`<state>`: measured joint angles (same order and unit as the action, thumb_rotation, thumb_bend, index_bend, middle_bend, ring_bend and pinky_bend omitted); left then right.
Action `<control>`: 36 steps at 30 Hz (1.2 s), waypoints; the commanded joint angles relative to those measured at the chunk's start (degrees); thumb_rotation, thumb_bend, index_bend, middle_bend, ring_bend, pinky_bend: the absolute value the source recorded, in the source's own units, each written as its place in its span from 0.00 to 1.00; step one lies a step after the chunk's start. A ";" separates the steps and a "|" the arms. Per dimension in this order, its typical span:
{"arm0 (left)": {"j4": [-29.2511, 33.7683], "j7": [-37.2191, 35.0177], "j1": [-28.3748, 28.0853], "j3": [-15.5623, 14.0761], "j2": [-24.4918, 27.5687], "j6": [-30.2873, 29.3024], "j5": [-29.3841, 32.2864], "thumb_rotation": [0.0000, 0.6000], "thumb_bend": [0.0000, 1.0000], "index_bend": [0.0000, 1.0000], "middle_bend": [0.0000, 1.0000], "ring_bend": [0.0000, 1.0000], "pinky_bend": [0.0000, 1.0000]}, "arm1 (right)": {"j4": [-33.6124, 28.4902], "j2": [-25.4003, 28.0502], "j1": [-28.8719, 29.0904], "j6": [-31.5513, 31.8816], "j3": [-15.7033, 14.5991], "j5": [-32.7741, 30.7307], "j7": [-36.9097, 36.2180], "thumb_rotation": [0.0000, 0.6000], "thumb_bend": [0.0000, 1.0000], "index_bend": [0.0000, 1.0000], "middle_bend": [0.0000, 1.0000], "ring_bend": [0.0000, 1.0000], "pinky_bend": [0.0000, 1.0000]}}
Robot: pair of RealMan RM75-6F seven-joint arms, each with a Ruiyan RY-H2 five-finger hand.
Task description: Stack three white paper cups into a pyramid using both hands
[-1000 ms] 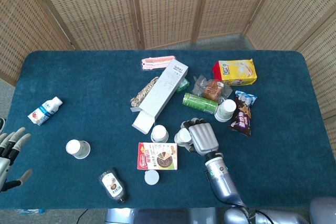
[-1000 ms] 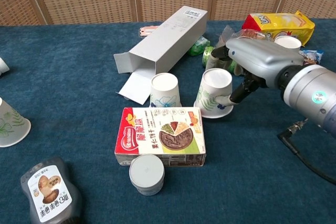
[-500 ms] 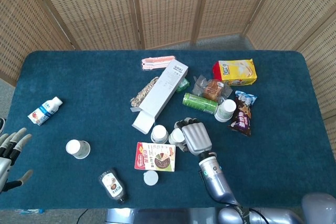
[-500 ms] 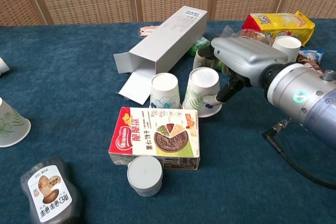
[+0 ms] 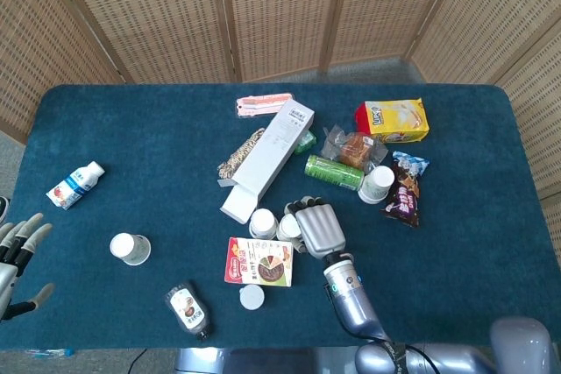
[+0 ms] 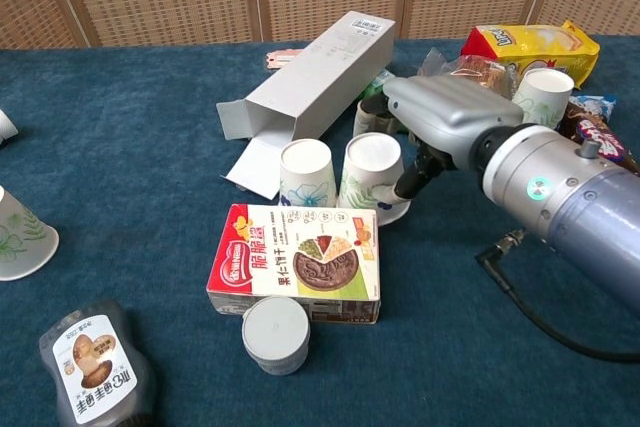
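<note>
- White paper cup with a green leaf print [image 6: 368, 179], upside down and tilted, sits gripped in the silver right hand [image 6: 440, 117] near the middle of the blue cloth-covered table [image 5: 491, 243].
- It touches a second inverted white cup with blue flowers [image 6: 306, 175], behind the red biscuit box [image 6: 296, 259].
- A third white cup [image 5: 131, 249] stands near the table's left edge.
- The left hand [image 5: 19, 247], at the front left corner, holds nothing, fingers spread.
</note>
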<state>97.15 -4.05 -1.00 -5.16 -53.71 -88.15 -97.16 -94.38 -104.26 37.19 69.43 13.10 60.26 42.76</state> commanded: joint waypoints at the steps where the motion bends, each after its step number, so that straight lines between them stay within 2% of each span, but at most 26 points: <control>1: -0.01 -0.12 0.00 -0.01 0.02 0.00 0.02 1.00 0.32 0.00 0.00 0.00 0.00 | -0.04 -0.27 0.18 0.25 0.01 -0.02 0.02 1.00 0.33 0.40 0.45 0.28 0.36; 11: -0.12 -0.55 0.02 -0.05 0.11 -0.14 -0.10 1.00 0.32 0.00 0.00 0.00 0.00 | 0.78 -0.20 0.51 0.27 -0.40 -1.38 0.39 1.00 0.29 0.37 0.43 0.28 0.36; 24: -0.05 -0.44 0.01 -0.07 0.05 -0.13 -0.15 1.00 0.32 0.00 0.00 0.00 0.00 | -0.60 0.70 0.48 0.78 -1.07 0.08 -1.44 1.00 0.23 0.17 0.39 0.28 0.36; 28: -0.07 -0.55 0.03 -0.08 0.08 -0.18 -0.16 1.00 0.32 0.00 0.00 0.00 0.00 | -1.79 1.55 0.22 0.88 -1.20 0.52 -2.35 1.00 0.22 0.09 0.35 0.27 0.36; 36: -0.09 -0.70 0.07 -0.18 0.13 -0.26 -0.33 1.00 0.32 0.00 0.00 0.00 0.00 | -4.33 5.30 -1.83 2.97 -2.72 4.12 -5.40 1.00 0.20 0.05 0.26 0.24 0.36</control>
<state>97.06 -4.75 -0.93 -5.34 -53.58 -88.41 -97.48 -98.17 -99.79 35.96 71.73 10.84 63.41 38.15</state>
